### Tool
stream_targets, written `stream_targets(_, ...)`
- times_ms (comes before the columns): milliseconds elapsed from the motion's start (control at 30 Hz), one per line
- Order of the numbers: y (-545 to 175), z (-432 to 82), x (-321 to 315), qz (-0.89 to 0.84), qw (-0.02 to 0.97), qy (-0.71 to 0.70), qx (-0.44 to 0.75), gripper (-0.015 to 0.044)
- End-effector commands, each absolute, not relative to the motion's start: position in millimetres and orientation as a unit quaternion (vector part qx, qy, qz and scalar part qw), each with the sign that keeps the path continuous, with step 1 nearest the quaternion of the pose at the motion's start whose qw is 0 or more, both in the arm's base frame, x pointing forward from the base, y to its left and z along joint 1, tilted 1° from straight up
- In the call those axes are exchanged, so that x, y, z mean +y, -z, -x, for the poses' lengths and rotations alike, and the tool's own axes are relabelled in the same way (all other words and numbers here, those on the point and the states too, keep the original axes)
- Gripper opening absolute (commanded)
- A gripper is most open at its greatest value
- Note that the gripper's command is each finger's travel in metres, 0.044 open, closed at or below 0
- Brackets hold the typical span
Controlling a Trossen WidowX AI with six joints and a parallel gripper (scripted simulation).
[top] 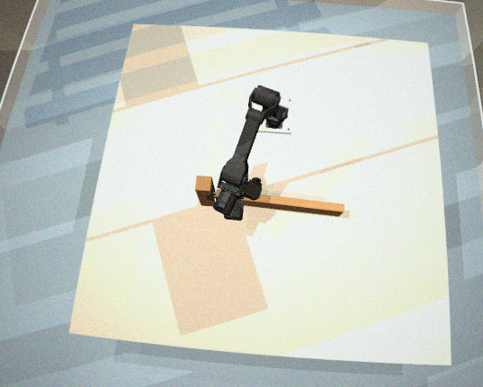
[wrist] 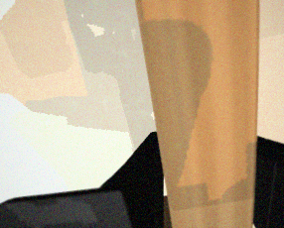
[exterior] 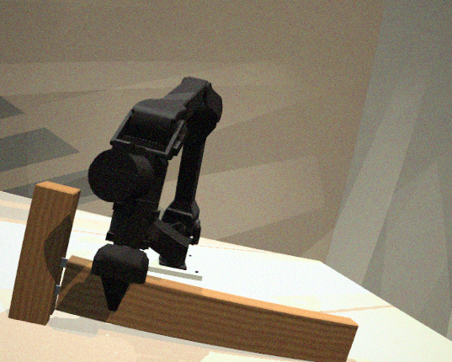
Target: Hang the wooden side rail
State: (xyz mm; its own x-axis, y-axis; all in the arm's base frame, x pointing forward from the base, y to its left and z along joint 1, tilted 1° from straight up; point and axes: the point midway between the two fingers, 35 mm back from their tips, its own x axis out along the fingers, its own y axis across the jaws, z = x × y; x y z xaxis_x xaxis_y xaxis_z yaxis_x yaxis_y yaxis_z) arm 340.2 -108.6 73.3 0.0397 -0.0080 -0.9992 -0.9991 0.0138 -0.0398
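The wooden side rail (top: 298, 204) (exterior: 236, 316) (wrist: 228, 74) stands on its narrow edge, its far end away from the post. The headboard post (top: 203, 184) (exterior: 43, 248) stands upright. At the rail's near end, the upper steel hook (exterior: 64, 263) and the lower steel hook (exterior: 58, 290) bridge a narrow gap to the post's slotted side. Their tips, the slot and its pins are hidden, so I cannot tell whether they sit on the pins. My gripper (exterior: 114, 298) (wrist: 183, 134) is shut on the rail near its hook end, with one finger on each side.
The arm (top: 245, 146) (exterior: 190, 164) reaches over from its base plate (top: 275, 132) (exterior: 178, 273), behind the rail. The gripper body is close to the post. Light patches and shadows cross the table (top: 343, 265).
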Motion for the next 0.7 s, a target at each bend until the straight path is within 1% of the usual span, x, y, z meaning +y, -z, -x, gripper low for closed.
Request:
stream_targets(0,-76.0,-341.6,-110.4,0.512,0.511,-0.482,0.495,0.0)
stream_targets(667,-77.5,-343.2,-112.0,0.512,0.511,-0.482,0.495,0.0)
